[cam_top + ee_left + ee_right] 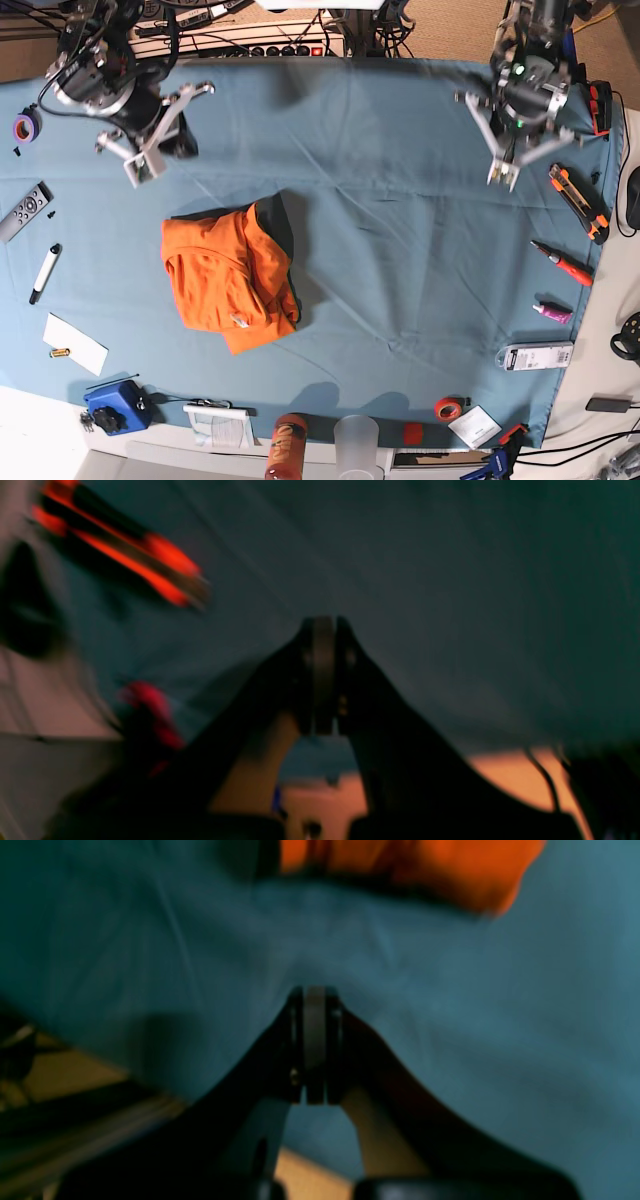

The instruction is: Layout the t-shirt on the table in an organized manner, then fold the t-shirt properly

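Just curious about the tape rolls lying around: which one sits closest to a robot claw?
The purple tape roll at the table's far left edge, beside the right gripper. The red roll lies along the near edge, far from both grippers.

The bright orange t-shirt (225, 275) lies crumpled in a rough, bunched heap on the left-centre part of the bench (400, 250), with a dark inner layer showing along its upper right edge and one corner trailing toward the near side. The bench is a wide surface covered in a smooth, faintly wrinkled teal-blue cloth, and the shirt rests wholly on it.
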Controlling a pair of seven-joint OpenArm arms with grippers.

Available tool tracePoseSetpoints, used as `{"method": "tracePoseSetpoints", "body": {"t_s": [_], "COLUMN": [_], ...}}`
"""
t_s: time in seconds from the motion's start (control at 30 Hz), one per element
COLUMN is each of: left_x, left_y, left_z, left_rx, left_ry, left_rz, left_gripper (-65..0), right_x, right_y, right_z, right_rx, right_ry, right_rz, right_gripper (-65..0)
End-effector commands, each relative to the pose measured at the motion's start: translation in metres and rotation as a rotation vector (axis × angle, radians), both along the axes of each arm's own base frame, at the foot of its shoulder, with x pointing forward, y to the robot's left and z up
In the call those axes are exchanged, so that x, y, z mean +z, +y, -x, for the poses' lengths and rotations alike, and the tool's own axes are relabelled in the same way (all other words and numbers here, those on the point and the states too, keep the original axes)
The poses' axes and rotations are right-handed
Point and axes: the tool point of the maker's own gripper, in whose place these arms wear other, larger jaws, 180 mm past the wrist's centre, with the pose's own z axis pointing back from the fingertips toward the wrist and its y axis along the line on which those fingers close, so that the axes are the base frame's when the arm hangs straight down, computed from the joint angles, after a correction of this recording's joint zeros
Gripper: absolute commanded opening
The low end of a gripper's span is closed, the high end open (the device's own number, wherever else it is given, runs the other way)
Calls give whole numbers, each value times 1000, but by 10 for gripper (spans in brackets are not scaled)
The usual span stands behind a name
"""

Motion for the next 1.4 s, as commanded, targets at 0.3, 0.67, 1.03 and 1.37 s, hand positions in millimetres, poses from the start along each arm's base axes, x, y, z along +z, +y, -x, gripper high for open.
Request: {"method": "tracePoseSetpoints", "body": {"t_s": [0.3, 0.67, 1.03, 1.37], "left_x": [-10, -23, -53, -120], "left_y": [38, 31, 19, 27], "left_z": [78, 168, 248, 297], "left_rx": [95, 94, 166, 300], "left_ry": [162, 355, 569, 712], "left_rz": [41, 107, 184, 266], "left_gripper": [-650, -650, -650, -650], "right_x": [-32, -55, -94, -151], "right_y": [-4, -27, -45, -62], "right_z": [73, 148, 227, 282], "right_rx": [11, -13, -73, -161], "right_ry": [235, 461, 739, 963], "right_rz": [29, 158, 136, 41], "right_gripper": [-650, -650, -650, -650]}}
